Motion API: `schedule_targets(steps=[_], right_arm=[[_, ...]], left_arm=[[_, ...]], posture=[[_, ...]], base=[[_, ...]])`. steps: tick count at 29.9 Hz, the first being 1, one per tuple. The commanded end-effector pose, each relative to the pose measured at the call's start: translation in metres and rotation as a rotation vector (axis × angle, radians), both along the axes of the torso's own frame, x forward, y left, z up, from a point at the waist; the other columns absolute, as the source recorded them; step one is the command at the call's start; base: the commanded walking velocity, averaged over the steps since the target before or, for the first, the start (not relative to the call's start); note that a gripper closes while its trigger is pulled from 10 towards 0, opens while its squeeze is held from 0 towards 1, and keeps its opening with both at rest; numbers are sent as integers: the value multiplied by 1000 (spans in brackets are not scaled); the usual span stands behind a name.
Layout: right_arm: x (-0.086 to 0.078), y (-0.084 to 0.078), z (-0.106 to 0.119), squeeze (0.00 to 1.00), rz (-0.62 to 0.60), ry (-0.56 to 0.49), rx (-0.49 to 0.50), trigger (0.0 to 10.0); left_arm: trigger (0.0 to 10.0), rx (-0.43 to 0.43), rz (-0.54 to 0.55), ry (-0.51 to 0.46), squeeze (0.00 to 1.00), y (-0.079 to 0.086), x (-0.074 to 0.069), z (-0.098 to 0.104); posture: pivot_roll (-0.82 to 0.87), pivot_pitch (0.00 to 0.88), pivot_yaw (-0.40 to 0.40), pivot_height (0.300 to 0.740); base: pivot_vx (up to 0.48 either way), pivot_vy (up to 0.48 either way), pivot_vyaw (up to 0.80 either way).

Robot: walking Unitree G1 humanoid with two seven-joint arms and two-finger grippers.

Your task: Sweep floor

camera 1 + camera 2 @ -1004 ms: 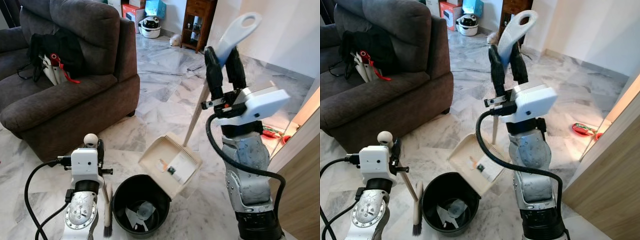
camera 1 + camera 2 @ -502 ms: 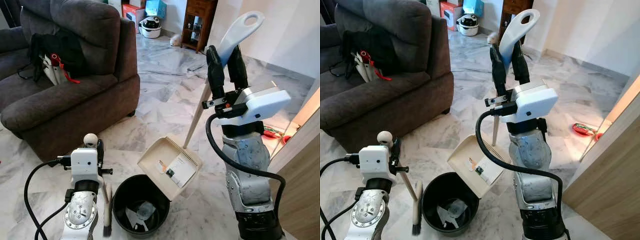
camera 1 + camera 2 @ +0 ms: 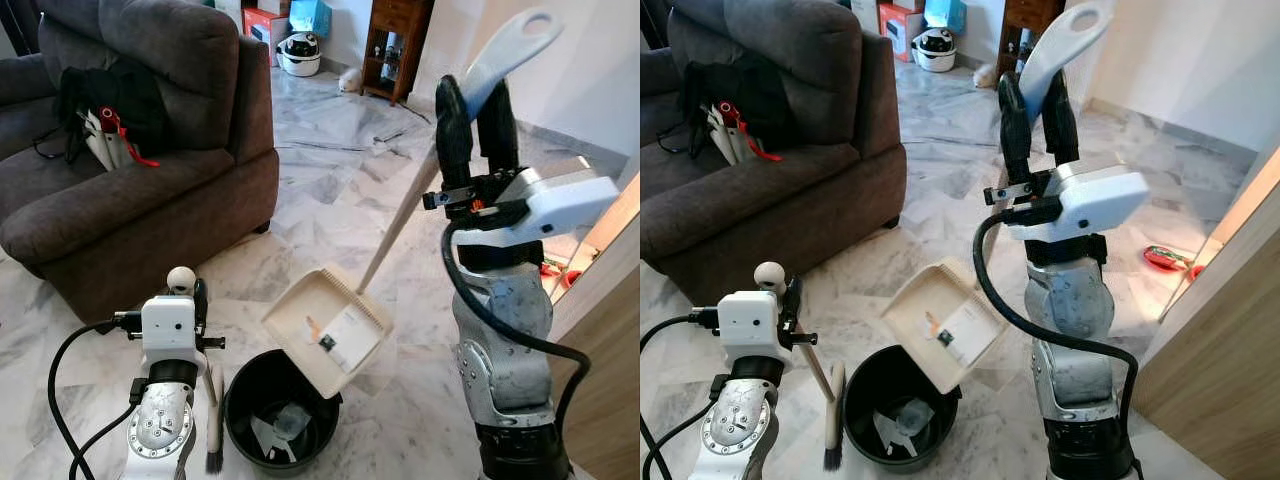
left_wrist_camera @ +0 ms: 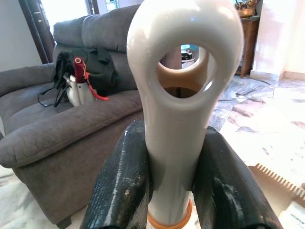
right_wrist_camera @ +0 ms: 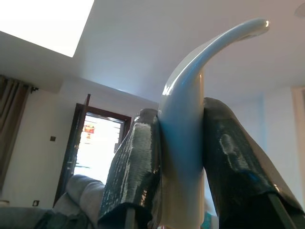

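Two black fingers of the right gripper (image 3: 477, 115) pinch the pale grey grip of the dustpan handle (image 3: 505, 52), holding it high so the long shaft slants down to the cream dustpan (image 3: 325, 329). That pan hangs tilted, its lower edge over the far rim of the black bin (image 3: 240, 410), with scraps of paper lying on its inner face and more paper in the bin's bottom. Just beside the bin, on the side away from the wooden panel (image 3: 600, 340), the left gripper (image 4: 167, 191) clamps its fingers on the white looped grip of the brush (image 3: 214, 425), whose bristles point down at the marble floor (image 3: 330, 190). Beyond the bin stands the dark sofa (image 3: 150, 170), its corner near. Open marble stretches past the pan toward the far cabinet (image 3: 398, 45).
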State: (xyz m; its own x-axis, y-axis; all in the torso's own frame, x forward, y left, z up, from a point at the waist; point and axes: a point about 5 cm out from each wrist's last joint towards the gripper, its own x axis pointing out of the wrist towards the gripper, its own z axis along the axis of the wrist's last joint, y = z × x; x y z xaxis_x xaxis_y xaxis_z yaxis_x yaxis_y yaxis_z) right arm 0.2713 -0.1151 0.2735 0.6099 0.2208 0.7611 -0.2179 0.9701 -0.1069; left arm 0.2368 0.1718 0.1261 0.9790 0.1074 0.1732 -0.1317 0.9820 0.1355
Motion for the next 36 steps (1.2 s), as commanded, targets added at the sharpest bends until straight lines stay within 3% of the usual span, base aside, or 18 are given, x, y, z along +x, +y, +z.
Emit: schedule_targets(steps=[1, 4, 6, 8, 16, 21, 24, 27, 36], right_arm=[[-12, -2, 19, 0, 5, -105, 8, 10000], [-14, -5, 23, 0, 19, -112, 35, 10000], [-16, -7, 28, 0, 99, -98, 147, 10000], [-16, -7, 31, 0, 146, -91, 188, 10000], [-17, -4, 35, 0, 186, -97, 168, 10000], [-18, -4, 38, 0, 198, -104, 207, 10000], [-18, -1, 39, 0, 276, -92, 251, 10000], [-19, 6, 38, 0, 445, -49, 325, 10000], [-22, 11, 35, 0, 494, -27, 280, 10000]], left_arm=[[10000, 10, -15, -69, 0, -1, 2, 12], [10000, 10, -16, -68, 0, -1, 3, 12], [10000, 12, -18, -68, 0, -1, 3, 12], [10000, 13, -19, -68, 0, -1, 4, 12], [10000, 18, -22, -69, 0, 0, 4, 12], [10000, 22, -23, -70, 0, 1, 4, 12], [10000, 23, -25, -71, 0, 1, 4, 13], [10000, 24, -27, -71, 0, 1, 4, 13], [10000, 23, -27, -74, 0, 0, 4, 13]], posture=[[149, 0, -24, 740], [147, 0, -22, 740], [148, 0, -20, 740], [150, 0, -20, 740], [155, 0, -17, 740], [158, 0, -13, 740], [159, 0, -11, 740], [162, 0, -11, 740], [163, 0, -12, 740]], base=[[0, 0, 0], [0, 0, 0], [0, 0, 0], [0, 0, 0], [0, 0, 0], [0, 0, 0], [0, 0, 0], [0, 0, 0], [0, 0, 0]])
